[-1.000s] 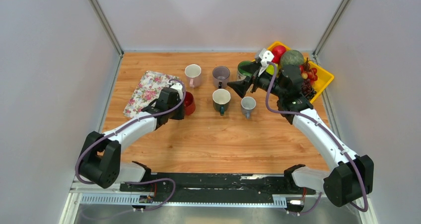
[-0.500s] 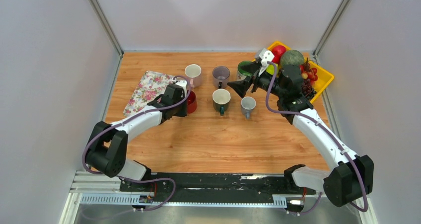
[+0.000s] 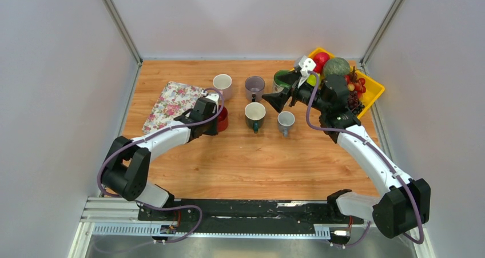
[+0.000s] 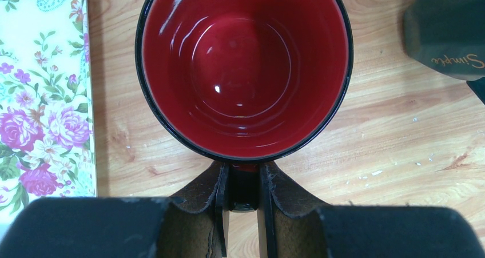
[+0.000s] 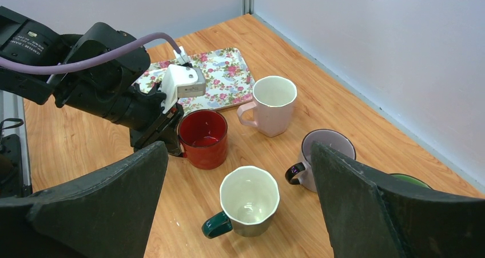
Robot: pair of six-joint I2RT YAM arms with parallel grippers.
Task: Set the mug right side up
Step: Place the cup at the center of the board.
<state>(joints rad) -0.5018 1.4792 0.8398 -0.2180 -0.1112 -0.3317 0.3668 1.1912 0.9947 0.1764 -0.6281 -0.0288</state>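
Pinching left fingers [image 4: 200,212] hold the upright red mug [image 4: 245,69].

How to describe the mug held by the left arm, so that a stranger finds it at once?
Find the flowered tray at the left of the table. Beside its right edge stands an upright mug, its handle gripped by the left end effector. It alone is red inside and out.

Glossy red mug [image 4: 245,69], wooden table [image 4: 372,132]
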